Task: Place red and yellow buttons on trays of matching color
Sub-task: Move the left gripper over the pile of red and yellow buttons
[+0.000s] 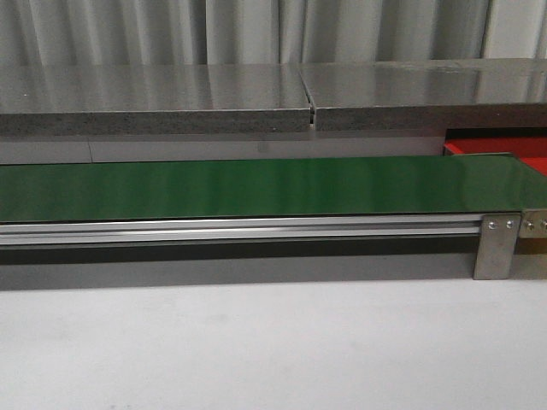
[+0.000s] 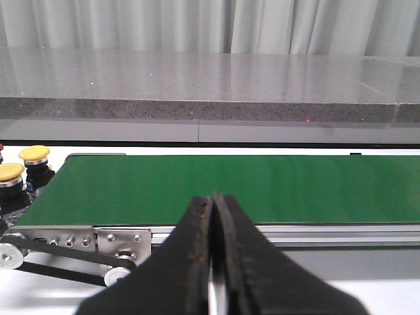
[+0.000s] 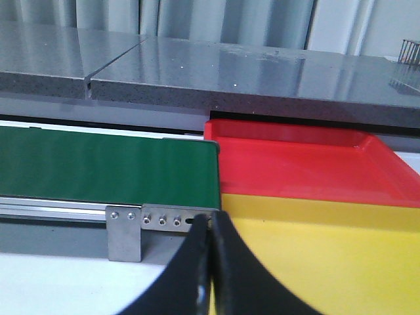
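Note:
Two yellow buttons with domed caps on dark bases stand just off the left end of the green belt. A sliver of a red button shows beside them. A flat red tray lies past the belt's right end, with a yellow tray in front of it; a corner of the red tray also shows in the front view. My left gripper is shut and empty, near the belt's front rail. My right gripper is shut and empty, by the belt's end bracket and the yellow tray's edge.
A long green belt on an aluminium rail crosses the white table. A grey stone shelf runs behind it. A metal bracket closes the belt's right end; a drive belt and pulleys sit at its left end.

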